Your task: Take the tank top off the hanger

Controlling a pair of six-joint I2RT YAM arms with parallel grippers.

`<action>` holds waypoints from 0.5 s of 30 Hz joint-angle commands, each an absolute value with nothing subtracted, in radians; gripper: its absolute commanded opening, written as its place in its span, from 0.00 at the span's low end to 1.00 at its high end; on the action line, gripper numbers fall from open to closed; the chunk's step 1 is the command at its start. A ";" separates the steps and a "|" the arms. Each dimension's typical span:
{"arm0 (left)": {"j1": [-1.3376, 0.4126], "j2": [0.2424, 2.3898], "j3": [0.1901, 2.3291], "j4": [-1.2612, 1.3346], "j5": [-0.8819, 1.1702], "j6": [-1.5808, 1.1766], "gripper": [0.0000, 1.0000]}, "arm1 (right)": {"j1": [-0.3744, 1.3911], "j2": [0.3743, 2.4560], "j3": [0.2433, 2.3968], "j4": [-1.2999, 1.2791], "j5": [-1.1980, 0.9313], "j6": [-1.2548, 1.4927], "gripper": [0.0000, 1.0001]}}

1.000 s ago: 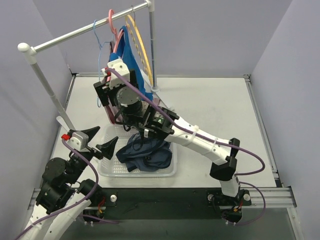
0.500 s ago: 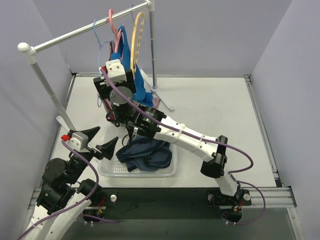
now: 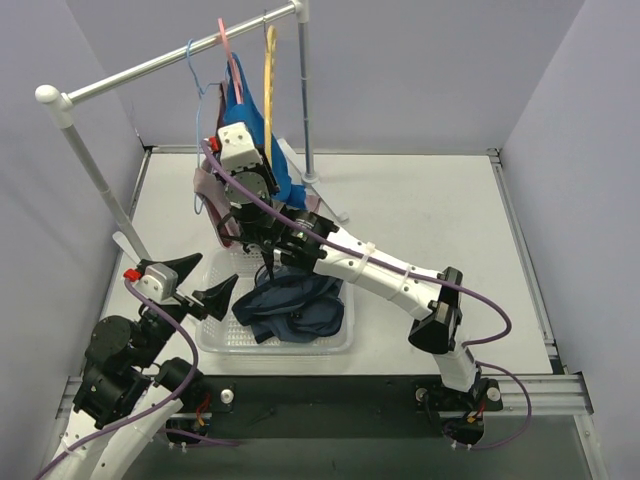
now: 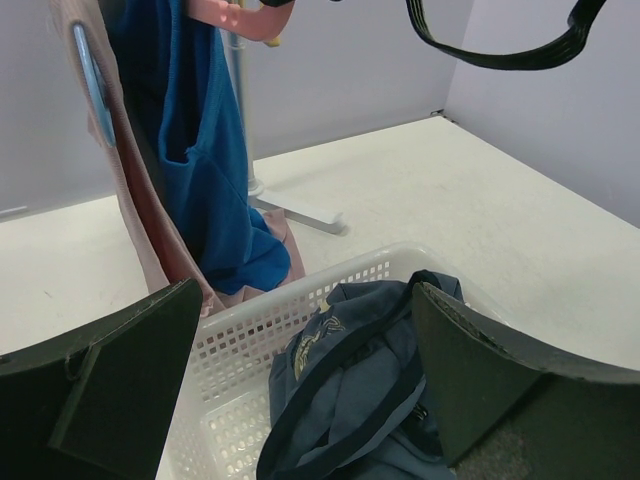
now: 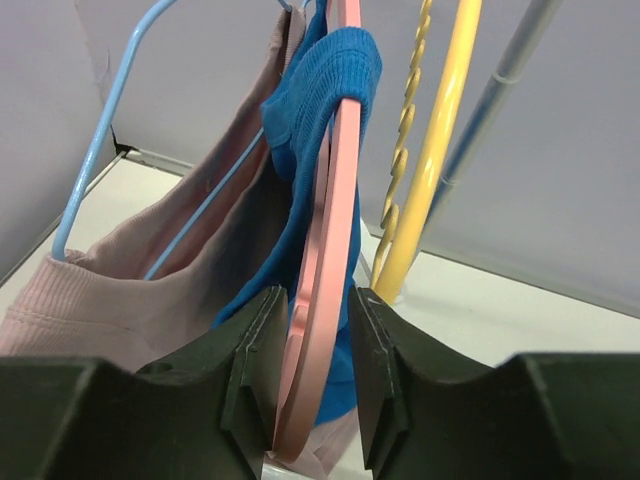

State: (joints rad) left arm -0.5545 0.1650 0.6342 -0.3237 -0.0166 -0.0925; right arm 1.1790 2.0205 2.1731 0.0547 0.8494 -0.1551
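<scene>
While the right gripper [image 5: 315, 310] is up at the rail [image 3: 170, 62], its fingers are still closing on either side of the pink hanger [image 5: 335, 200]; it is not yet clamped on the hanger's lower arm, with a gap visible in the wrist view. Blue tank top [image 5: 325, 75] is on that pink hanger, strap looped over the top edge, body hanging down at the back-left of the table [image 4: 480, 200]. Mauve garment [image 5: 150, 290] on a light blue hanger [image 5: 95, 140] hangs just beside it, with a bare yellow hanger [image 5: 430, 150] on the other side. Left gripper [image 4: 308, 288] is spread wide and holds nothing, well above the left side of the white basket [image 4: 330, 272], which holds a navy garment [image 4: 350, 370].
</scene>
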 commanded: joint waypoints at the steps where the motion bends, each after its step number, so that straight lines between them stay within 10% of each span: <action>1: -0.548 0.178 0.634 -0.271 -0.002 -0.098 0.97 | 1.160 1.928 2.184 0.022 0.809 -0.120 0.30; 6: -0.546 0.163 0.635 -0.272 -0.020 -0.097 0.97 | 1.149 1.916 2.181 0.014 0.795 -0.133 0.01; 15: -0.545 0.158 0.635 -0.270 -0.018 -0.098 0.97 | 1.111 1.810 2.072 0.129 0.645 -0.163 0.00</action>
State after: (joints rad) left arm -0.5541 0.1654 0.6342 -0.3233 -0.0174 -0.0925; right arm 1.1324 1.9522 2.1597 -0.0013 0.7452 -0.1555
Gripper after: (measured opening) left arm 0.974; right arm 0.102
